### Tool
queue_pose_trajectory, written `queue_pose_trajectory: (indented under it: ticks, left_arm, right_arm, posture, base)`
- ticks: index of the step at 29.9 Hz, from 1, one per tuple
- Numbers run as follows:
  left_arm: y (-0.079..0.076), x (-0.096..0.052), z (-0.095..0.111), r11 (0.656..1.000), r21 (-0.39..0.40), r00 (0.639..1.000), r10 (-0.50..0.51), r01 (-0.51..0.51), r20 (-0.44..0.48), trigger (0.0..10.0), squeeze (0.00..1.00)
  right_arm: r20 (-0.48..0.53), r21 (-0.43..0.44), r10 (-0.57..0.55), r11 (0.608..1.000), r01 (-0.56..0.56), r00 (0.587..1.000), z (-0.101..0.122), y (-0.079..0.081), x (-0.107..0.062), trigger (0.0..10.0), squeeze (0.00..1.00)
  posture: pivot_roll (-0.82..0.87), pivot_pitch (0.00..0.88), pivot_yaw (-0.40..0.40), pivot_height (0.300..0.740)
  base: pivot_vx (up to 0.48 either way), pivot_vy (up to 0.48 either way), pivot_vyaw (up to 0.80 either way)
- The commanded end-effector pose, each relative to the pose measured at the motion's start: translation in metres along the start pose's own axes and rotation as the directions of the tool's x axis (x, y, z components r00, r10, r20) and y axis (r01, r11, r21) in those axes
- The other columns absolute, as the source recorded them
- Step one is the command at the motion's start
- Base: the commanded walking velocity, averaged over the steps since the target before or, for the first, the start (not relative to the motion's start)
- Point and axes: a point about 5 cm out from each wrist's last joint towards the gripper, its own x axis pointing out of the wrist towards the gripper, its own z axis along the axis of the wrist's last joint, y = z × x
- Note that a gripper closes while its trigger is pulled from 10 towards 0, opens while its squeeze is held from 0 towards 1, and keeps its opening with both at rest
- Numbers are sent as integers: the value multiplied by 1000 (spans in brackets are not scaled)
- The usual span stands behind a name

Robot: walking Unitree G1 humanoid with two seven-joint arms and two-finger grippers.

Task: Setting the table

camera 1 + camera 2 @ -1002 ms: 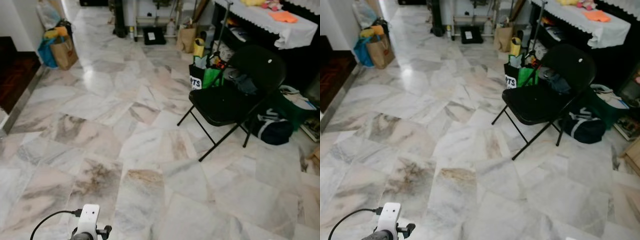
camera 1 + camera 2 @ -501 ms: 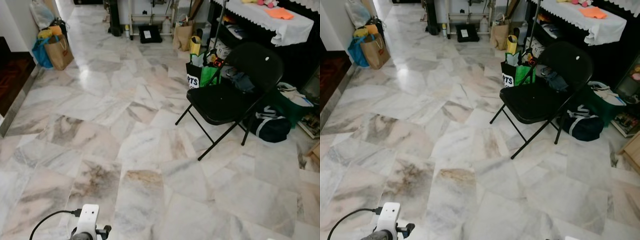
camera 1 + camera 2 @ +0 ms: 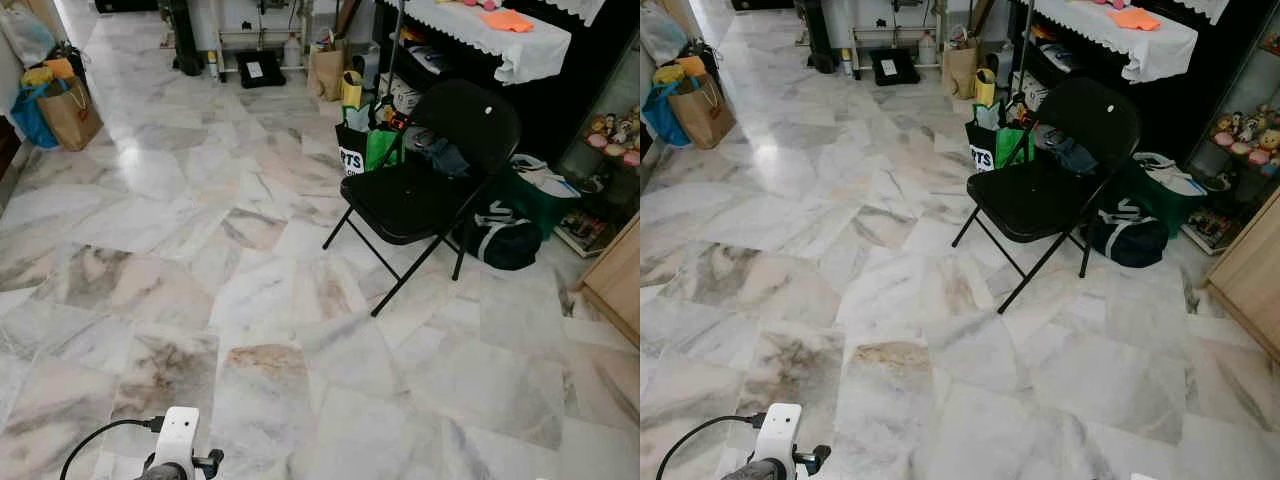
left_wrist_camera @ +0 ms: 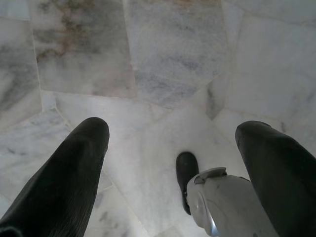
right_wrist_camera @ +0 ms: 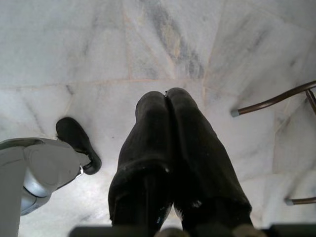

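A table under a white lace-edged cloth (image 3: 470,30) stands at the far right, with an orange cloth (image 3: 505,18) lying on it. Both arms hang low over the marble floor (image 3: 200,230). My left gripper (image 4: 173,131) points down at the tiles, open, with nothing between its fingers. My right gripper (image 5: 167,96) also points down, its two fingers pressed together and empty. The left arm's white wrist unit (image 3: 180,440) shows at the bottom edge of the head view.
A black folding chair (image 3: 420,185) stands ahead on the right, with a green bag (image 3: 365,150) and a black duffel (image 3: 500,240) around it. A wooden cabinet (image 3: 615,285) is at the right edge. A paper bag (image 3: 68,110) sits far left.
The whole view has swung to the right: the chair and bags sit further left in frame, and the wooden cabinet and a shelf of figurines have come into view. Arm height unchanged.
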Motion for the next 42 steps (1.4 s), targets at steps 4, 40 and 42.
queue_pose_trajectory:
  ticks: [4,40,42]
  left_arm:
    - [-21,-6,-28,997,71,999,-41,41,4,10000,0]
    - [-21,-5,-25,999,8,999,-35,35,-10,10000,0]
    - [-21,-5,-24,999,10,999,-37,37,-8,10000,0]
  right_arm:
    - [111,-28,306,952,-305,945,43,75,1,10000,0]
    - [113,-71,310,950,-304,944,50,76,1,10000,0]
    - [113,-66,308,951,-302,945,50,76,1,10000,0]
  posture:
    - [154,63,-126,740]
    - [112,76,-149,740]
    - [112,76,-148,740]
  base:
    - [0,-75,-769]
    - [0,-53,-769]
    - [0,0,-769]
